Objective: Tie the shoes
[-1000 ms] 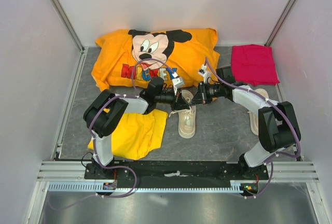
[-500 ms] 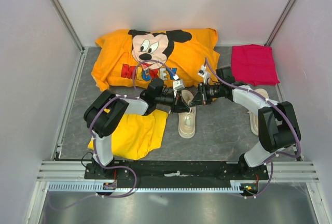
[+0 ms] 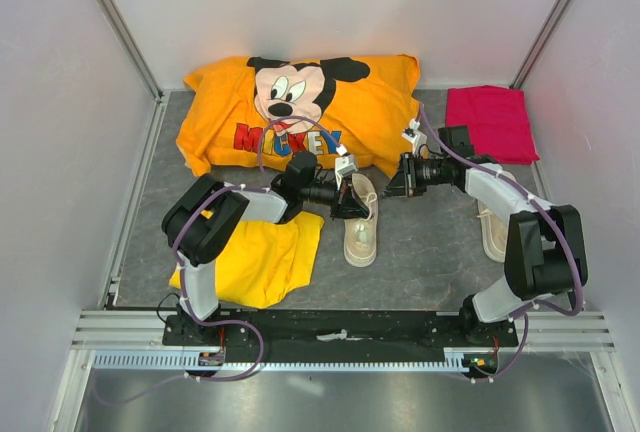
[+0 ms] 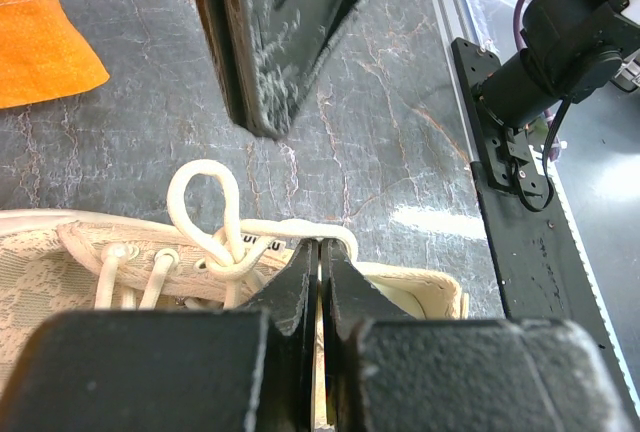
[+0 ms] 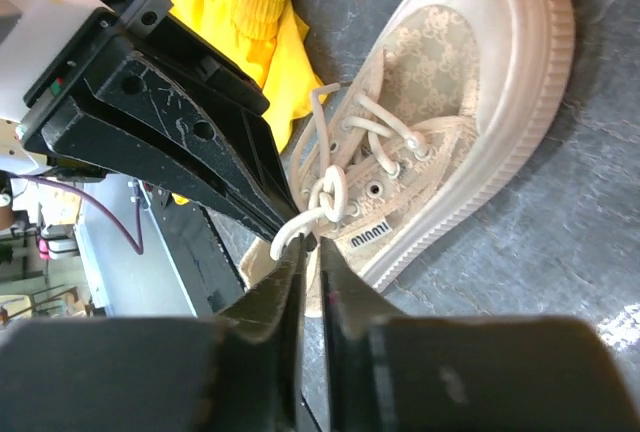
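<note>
Two sets of fingers clamped shut, only the left on the white lace (image 4: 203, 165): left fingers (image 4: 295, 282) and right fingers (image 5: 280, 292) faced off across the middle shoe (image 3: 361, 227), surely to cinch its knot (image 4: 228, 260). The other shoe (image 3: 491, 240) sat on the bench (image 3: 420, 252) under the right arm (image 3: 500, 192).

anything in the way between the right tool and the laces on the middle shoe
Nothing lies between them: only floor separates the right tool from the shoe. The left tool is shut on a lace strand beside the knot, so that spot is crowded.
</note>
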